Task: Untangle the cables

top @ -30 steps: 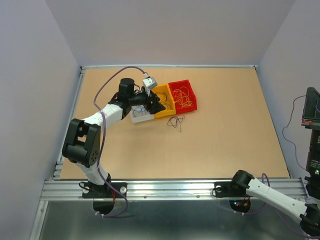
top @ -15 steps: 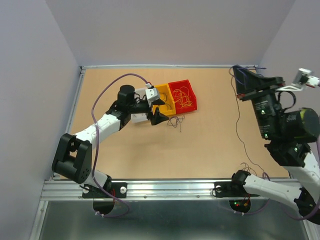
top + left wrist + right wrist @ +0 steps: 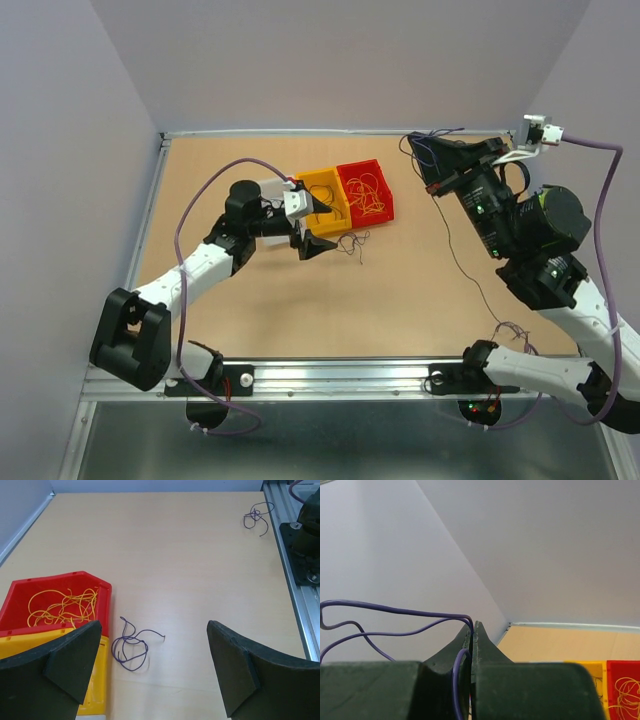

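Observation:
A small tangle of purple cables (image 3: 131, 645) lies on the table beside the yellow bin (image 3: 95, 680), between and just ahead of my open left gripper (image 3: 150, 672). From the top view, that left gripper (image 3: 318, 226) hovers low beside the bins, with the tangle (image 3: 352, 243) to its right. My right gripper (image 3: 425, 170) is raised high over the table's right side, shut on purple cables (image 3: 395, 612) pinched at its tips (image 3: 471, 630). One strand (image 3: 460, 265) hangs down from it to a small clump (image 3: 510, 335) near the right arm's base. Yellow-orange cables (image 3: 62, 605) fill the red bin (image 3: 350, 172).
The yellow bin (image 3: 318, 181) and red bin stand side by side at the table's middle back. A metal rail (image 3: 330, 372) runs along the near edge. Grey walls close in the table's sides and back.
My right arm swung leftward, carrying purple cables that trail a strand. My left gripper opened wide and shifted toward the loose tangle.

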### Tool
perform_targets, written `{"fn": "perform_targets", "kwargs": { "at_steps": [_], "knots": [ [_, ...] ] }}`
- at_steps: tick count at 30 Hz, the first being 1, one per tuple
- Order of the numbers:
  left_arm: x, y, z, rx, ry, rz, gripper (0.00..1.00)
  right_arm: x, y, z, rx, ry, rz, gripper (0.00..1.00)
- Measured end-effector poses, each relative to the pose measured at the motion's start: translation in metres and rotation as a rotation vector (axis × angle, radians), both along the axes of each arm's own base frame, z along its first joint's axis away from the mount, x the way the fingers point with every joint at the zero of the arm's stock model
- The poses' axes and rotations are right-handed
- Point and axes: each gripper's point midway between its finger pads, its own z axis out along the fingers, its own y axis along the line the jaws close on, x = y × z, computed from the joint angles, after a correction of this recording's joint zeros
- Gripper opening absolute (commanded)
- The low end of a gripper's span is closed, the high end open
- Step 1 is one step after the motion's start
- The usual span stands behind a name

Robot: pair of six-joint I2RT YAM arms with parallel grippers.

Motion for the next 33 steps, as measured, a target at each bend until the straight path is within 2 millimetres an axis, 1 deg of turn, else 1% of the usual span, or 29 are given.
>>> {"fn": "perform_targets", "kwargs": {
  "at_steps": [2, 6, 9, 10, 13, 16, 18, 20, 22, 27, 30, 33],
  "knots": [
    [-0.003, 0.0, 0.002, -0.007, -0.007, -0.01, 0.99, 0.002, 0.008, 0.0, -0.009, -0.002, 0.022, 0.01],
    [-0.012, -0.004, 0.005, -0.034, -0.005, -0.032, 0.99, 0.008, 0.027, -0.011, -0.051, 0.014, 0.06, 0.01],
    [-0.025, -0.011, 0.01, -0.069, 0.018, -0.039, 0.99, 0.011, 0.037, -0.017, -0.072, 0.025, 0.085, 0.01],
    [-0.033, -0.016, 0.012, -0.083, 0.024, -0.051, 0.99, 0.012, 0.04, -0.019, -0.076, 0.028, 0.092, 0.0],
    [-0.048, -0.024, 0.018, -0.129, 0.046, -0.046, 0.99, 0.013, 0.045, -0.022, -0.083, 0.035, 0.105, 0.0],
    [-0.059, -0.026, 0.028, -0.191, 0.059, -0.026, 0.99, 0.017, 0.053, -0.021, -0.087, 0.038, 0.122, 0.01],
    [-0.063, -0.024, 0.035, -0.236, 0.067, -0.006, 0.99, 0.022, 0.064, -0.022, -0.096, 0.044, 0.14, 0.01],
    [-0.062, -0.021, 0.041, -0.267, 0.061, 0.016, 0.99, 0.029, 0.077, -0.03, -0.115, 0.06, 0.156, 0.01],
    [-0.056, -0.019, 0.045, -0.292, 0.051, 0.054, 0.99, 0.038, 0.092, -0.044, -0.142, 0.088, 0.175, 0.01],
    [-0.031, -0.013, 0.05, -0.324, 0.026, 0.197, 0.99, 0.052, 0.121, -0.081, -0.209, 0.159, 0.221, 0.01],
    [-0.014, -0.008, 0.049, -0.329, 0.011, 0.285, 0.99, 0.052, 0.127, -0.087, -0.221, 0.167, 0.241, 0.0],
    [0.004, -0.001, 0.043, -0.318, -0.009, 0.384, 0.99, 0.049, 0.126, -0.082, -0.213, 0.156, 0.251, 0.01]
  ]
}}
